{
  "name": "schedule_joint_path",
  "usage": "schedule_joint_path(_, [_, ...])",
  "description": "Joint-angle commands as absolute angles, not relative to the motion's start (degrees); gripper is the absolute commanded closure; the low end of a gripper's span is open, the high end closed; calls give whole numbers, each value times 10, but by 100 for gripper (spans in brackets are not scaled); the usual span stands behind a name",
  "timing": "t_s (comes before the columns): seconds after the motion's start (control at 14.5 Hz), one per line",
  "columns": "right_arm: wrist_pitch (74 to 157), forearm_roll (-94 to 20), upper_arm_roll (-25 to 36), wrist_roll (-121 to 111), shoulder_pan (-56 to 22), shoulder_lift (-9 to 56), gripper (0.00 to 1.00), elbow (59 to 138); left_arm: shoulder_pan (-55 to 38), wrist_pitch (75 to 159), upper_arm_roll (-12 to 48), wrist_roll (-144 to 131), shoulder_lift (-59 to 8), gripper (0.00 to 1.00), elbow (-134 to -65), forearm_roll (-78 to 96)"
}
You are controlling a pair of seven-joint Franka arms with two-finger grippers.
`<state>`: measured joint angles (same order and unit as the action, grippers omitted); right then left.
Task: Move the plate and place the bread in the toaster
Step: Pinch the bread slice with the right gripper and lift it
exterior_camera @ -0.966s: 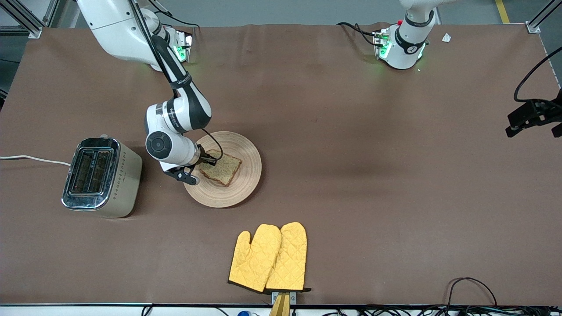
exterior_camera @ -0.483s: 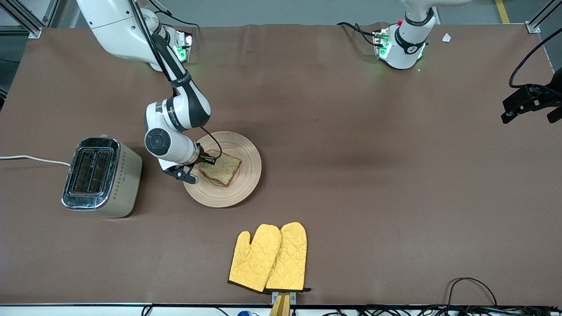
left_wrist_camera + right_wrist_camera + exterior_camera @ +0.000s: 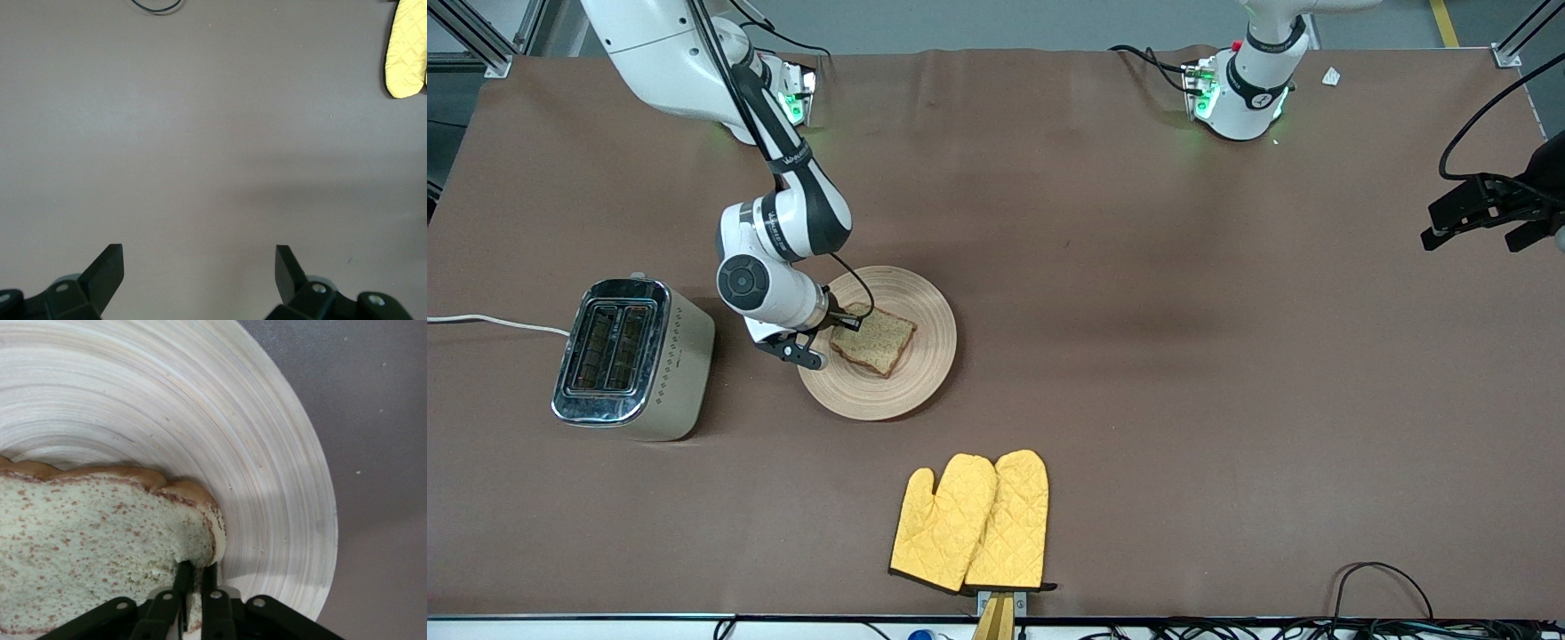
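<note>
This is a robotics lab, not a kitchen. A wide worktop [image 3: 1138, 356] is covered edge to edge with plain brown sheeting, and two white Franka arm bases [image 3: 1240, 89] with green status lights are bolted along the edge farthest from the front camera. Aluminium frame struts [image 3: 480, 40] stand at the two corners of that edge, on a grey floor with a yellow line [image 3: 1445, 22]. Loose black cables [image 3: 1383, 587] trail along the nearest edge. The household items, a toaster [image 3: 636, 356] and yellow oven mitts [image 3: 971, 523], sit as props on bare sheeting.
</note>
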<state>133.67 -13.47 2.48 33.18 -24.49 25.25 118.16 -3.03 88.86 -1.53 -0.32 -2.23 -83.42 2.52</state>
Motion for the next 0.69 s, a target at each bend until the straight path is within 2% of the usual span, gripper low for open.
schedule_joint_path(0.0, [1361,-141,25,323,-252,245,95,1209,-32,894,-18,-5,-16,0,-840,24])
schedule_joint_path(0.14, [1358,-141,26,322,-251,246,100,1208,-31,895,-18,-5,-17,0,-840,23])
schedule_joint_path(0.34, [1328,-141,26,318,-245,246,100,1185,-31,899,-18,-5,-22,0,-839,23])
schedule_joint_path(0.62, [1155,-106,39,322,-239,242,100,1067,-31,904,-18,-4,-25,0,-838,22])
